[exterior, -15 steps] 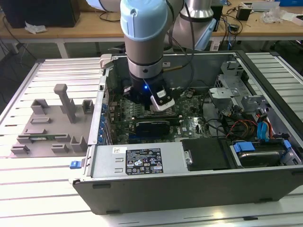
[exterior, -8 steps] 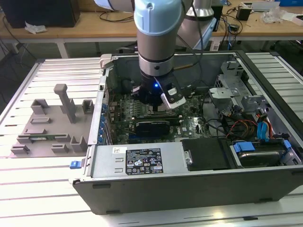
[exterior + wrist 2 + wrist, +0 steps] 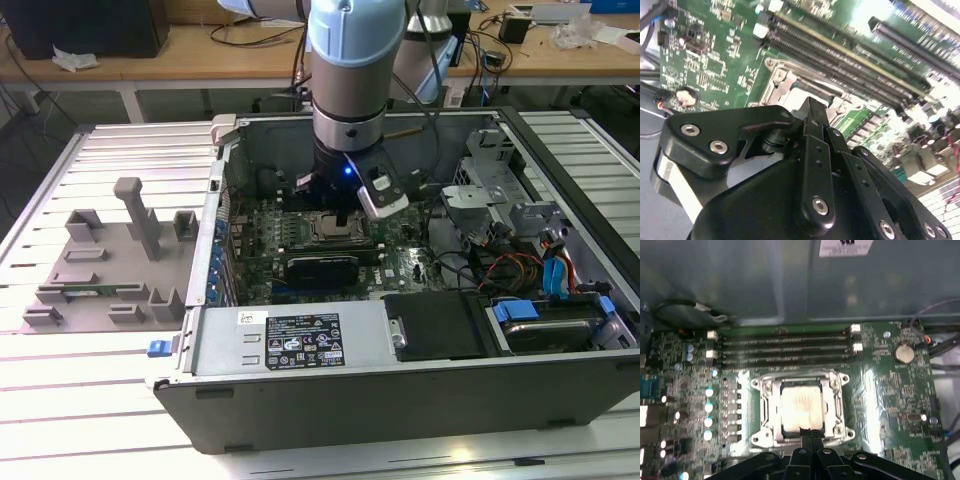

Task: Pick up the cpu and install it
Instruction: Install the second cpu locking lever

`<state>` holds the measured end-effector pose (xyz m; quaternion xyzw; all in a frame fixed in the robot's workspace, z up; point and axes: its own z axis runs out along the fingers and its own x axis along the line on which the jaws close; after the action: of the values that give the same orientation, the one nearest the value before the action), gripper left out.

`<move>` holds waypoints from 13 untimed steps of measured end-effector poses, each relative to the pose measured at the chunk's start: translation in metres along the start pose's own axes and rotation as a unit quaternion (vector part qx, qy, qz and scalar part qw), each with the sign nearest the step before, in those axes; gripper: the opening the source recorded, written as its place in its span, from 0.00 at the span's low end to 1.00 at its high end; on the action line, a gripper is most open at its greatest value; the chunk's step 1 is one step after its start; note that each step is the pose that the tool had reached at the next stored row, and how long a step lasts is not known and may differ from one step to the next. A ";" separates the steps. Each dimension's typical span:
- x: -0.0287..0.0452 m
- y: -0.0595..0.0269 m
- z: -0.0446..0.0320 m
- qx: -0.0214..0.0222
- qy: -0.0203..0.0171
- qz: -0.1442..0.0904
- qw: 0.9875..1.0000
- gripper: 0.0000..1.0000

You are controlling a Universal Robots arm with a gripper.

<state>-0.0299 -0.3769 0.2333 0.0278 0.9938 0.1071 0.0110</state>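
Exterior view framing is showing a pale slatted metal bench (image 3: 90, 400) carrying an open grey desktop computer case (image 3: 400, 400), lying on its side, with the blue-grey robot arm (image 3: 352, 60) reaching down into it. At about nine o'clock from the case, a grey plastic fixture tray with upright blocks (image 3: 110, 260) is resting on the bench. Behind, at twelve o'clock, a wooden work desk (image 3: 200, 50) is running across the room, strewn with cables and small boxes.

Inside the case, the green motherboard (image 3: 300, 225) is lying flat, and the black end effector (image 3: 338, 212) is hanging directly over its socket area. At about four o'clock within the case, red, blue and black cables (image 3: 520, 270) are bunching near a drive bay.

In the first wrist view, the small square cpu with a shiny silver top (image 3: 801, 407) is sitting inside the silver metal socket frame (image 3: 765, 407), well seated between the frame's sides. The end effector (image 3: 807, 436) is showing its fingers pressed together into a narrow point, closed and holding nothing, with the tips just at the cpu's near edge. At twelve o'clock from the socket, long dark memory slots (image 3: 785, 347) are lying in parallel rows.

In the second wrist view, the end effector (image 3: 812, 107) is pointing toward the same socket.
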 end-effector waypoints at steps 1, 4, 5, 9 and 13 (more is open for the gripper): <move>0.0000 0.0025 0.0005 0.000 0.000 0.000 1.000 0.11; -0.0001 0.0090 -0.0042 0.001 0.000 0.000 1.000 0.11; -0.0001 0.0093 -0.0054 0.001 0.000 0.000 1.000 0.11; -0.0001 0.0094 -0.0057 0.001 0.000 0.000 1.000 0.11; -0.0001 0.0095 -0.0062 0.001 0.000 0.000 1.000 0.11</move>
<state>-0.0295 -0.3690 0.2414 0.0278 0.9939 0.1058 0.0110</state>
